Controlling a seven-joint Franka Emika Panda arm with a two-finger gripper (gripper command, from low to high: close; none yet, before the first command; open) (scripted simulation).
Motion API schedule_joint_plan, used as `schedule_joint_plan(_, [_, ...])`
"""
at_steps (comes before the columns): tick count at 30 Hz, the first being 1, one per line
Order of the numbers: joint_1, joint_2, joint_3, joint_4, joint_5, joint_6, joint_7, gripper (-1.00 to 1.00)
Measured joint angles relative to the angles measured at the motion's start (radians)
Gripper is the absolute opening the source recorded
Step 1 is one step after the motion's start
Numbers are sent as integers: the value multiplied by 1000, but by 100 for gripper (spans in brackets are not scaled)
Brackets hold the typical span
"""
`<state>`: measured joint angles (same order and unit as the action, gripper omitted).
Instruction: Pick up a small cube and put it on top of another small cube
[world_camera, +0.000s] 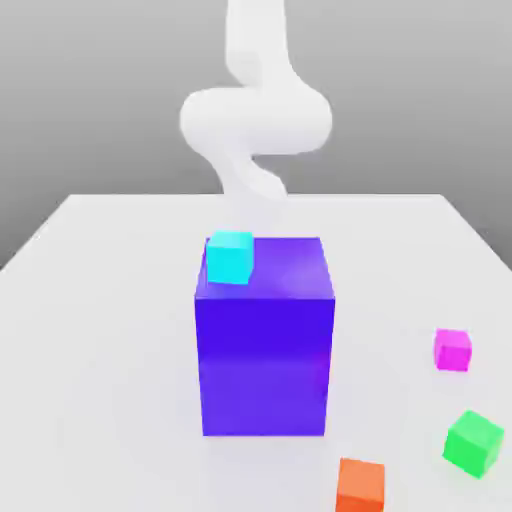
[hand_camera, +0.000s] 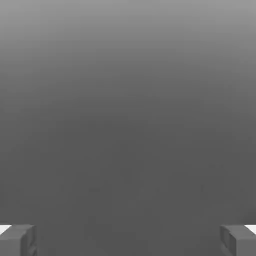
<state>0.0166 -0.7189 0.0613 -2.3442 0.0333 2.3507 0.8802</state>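
The small cube (world_camera: 452, 350), plain magenta-pink, rests on the white table toward the exterior view's right, apart from everything else. My gripper (hand_camera: 128, 240) is open in the hand view: its two grey fingertips (hand_camera: 17, 240) stand far apart with nothing between them, against a plain grey background. The white arm (world_camera: 255, 120) rises behind the big blue-purple block, well away from the small cube.
The big blue-purple block (world_camera: 265, 345) stands mid-table, with a cyan cube (world_camera: 230, 257) at its top left corner. A green cube (world_camera: 472, 442) and an orange cube (world_camera: 360, 485) lie near the front right. The white table (world_camera: 90, 330) spreads around them.
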Motion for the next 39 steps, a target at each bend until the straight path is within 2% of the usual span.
schedule_joint_plan(6, [45, 192, 170, -108, 62, 123, 211, 0])
schedule_joint_plan(12, [90, 378, 355, -213, 84, 245, 445, 0])
schedule_joint_plan(16, [116, 508, 480, -284, 59, 328, 629, 0])
schedule_joint_plan(20, [157, 654, 581, -355, -37, 411, 864, 0])
schedule_joint_plan(22, [226, 732, 585, -390, -121, 450, 1007, 0])
schedule_joint_plan(24, [288, 811, 539, -410, -226, 490, 1145, 0])
schedule_joint_plan(30, [547, 1031, 211, -358, -564, 634, 1421, 0])
schedule_joint_plan(31, [579, 1051, 174, -352, -587, 650, 1440, -100])
schedule_joint_plan(37, [597, 1061, 155, -350, -594, 660, 1446, -100])
schedule_joint_plan(39, [553, 1026, 209, -361, -546, 634, 1407, -100])
